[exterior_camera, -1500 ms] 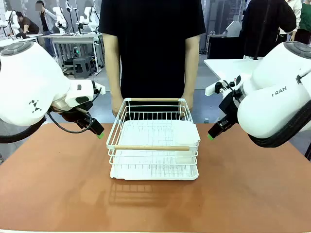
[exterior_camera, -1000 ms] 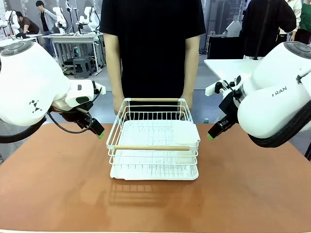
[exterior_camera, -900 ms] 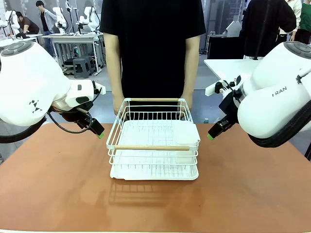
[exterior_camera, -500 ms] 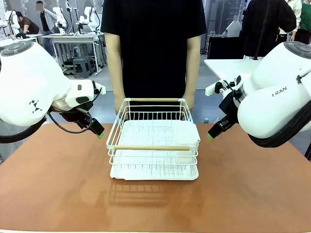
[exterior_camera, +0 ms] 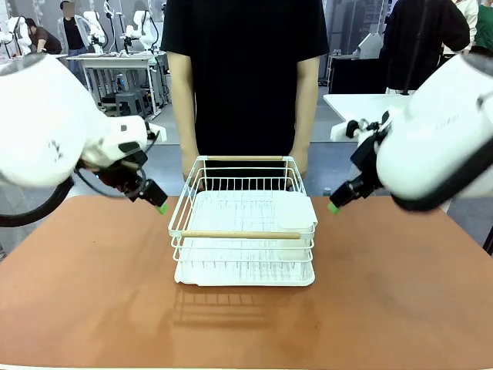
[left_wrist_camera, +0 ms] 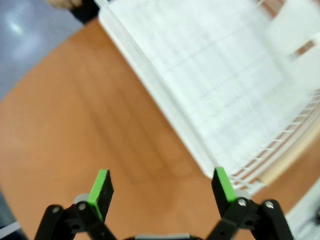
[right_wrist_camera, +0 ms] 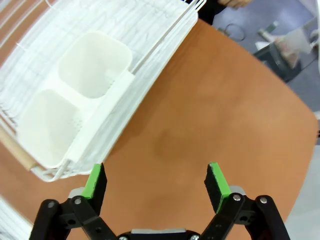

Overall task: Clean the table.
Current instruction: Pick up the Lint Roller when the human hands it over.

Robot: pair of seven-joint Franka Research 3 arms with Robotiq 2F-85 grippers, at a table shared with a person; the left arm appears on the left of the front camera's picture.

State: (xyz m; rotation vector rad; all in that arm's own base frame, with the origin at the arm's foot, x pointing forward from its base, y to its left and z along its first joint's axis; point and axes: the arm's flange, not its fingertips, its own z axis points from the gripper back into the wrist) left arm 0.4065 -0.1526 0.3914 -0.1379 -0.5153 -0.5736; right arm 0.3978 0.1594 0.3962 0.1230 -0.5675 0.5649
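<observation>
**Rack alone on the table as both arms rise, empty-handed**

The reddish-brown table [exterior_camera: 92, 308] lies bare from its near edge to both side edges, with no crumbs, spills or loose items to be seen on it. A person [exterior_camera: 245, 77] in a black shirt stands at the far edge, arms hanging down, hands just behind the far rim of the white wire rack [exterior_camera: 243, 231]. Whether the hands touch it cannot be told. The rack sits mid-table, closer to the far edge than the near one, and is the one thing left on the top. The left gripper [left_wrist_camera: 162, 186] is rising above the table just beside the rack's left side, pincer spread wide and holding nothing. The right gripper [right_wrist_camera: 156, 182] is rising likewise off the rack's right side, its pincer also wide and empty. A white two-cup holder [right_wrist_camera: 75, 100] hangs inside the rack along that right side, and both cups look empty. By this showing the clearing appears to be near its end: what is left, at a guess, is the rack itself, which neither gripper has yet touched.
</observation>
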